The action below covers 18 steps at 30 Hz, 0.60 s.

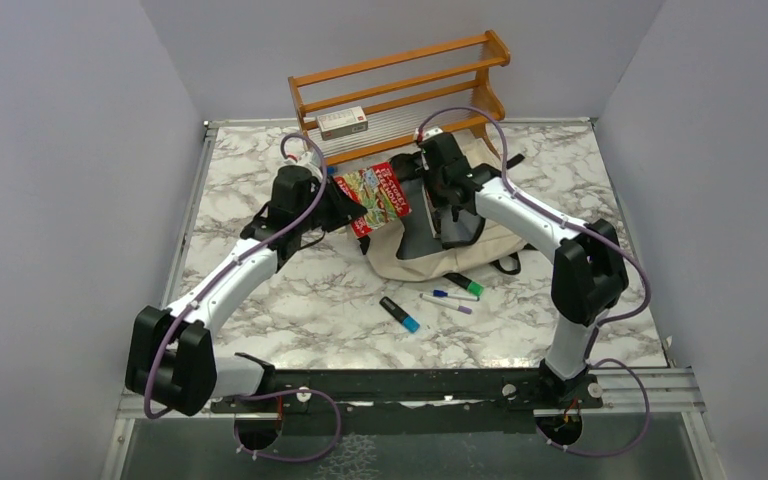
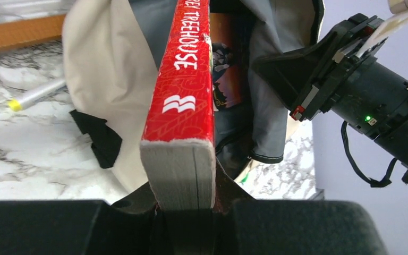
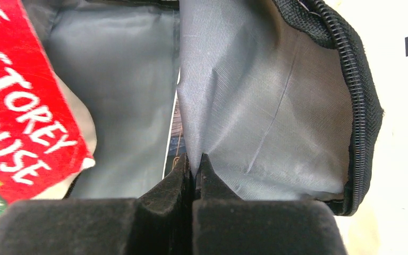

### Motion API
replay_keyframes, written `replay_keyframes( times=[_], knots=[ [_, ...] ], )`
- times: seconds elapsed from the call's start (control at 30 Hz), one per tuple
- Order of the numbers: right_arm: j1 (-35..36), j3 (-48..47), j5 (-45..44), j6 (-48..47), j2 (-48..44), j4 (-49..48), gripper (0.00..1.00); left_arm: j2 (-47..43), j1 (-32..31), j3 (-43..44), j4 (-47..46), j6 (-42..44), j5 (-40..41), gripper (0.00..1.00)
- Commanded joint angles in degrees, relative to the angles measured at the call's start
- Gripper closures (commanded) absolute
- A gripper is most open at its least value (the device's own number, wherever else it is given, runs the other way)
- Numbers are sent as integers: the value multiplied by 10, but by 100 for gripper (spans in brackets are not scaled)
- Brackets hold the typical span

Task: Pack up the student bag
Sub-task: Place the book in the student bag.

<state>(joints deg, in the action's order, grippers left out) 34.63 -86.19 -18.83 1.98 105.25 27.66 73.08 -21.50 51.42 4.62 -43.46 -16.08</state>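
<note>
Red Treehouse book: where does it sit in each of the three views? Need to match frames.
Top external: red book upper centre, tilted at the mouth of the student bag.
Left wrist: red book centre, spine facing the camera, running from the left gripper into the bag.
Right wrist: red book at the left edge, cover only partly in frame.
Shared landmark: the bag's grey lining.

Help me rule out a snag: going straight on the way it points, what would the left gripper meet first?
The red book in the left gripper leads, heading into the open student bag; likely first contact is the grey lining or the dark cover inside, depth unclear.
</note>
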Motion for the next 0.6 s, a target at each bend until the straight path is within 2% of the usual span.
replay_keyframes(
  times=[0.0,0.23,0.57],
  knots=[
    [-4,-7,53,16,-45,-72,99,19,1,8,-104,-73,-65,100],
    [-6,41,121,18,-101,-142,99,55,-1,9,-151,-108,-101,100],
    [-7,70,161,16,-127,-181,99,117,-19,18,-216,-137,-139,100]
  ],
)
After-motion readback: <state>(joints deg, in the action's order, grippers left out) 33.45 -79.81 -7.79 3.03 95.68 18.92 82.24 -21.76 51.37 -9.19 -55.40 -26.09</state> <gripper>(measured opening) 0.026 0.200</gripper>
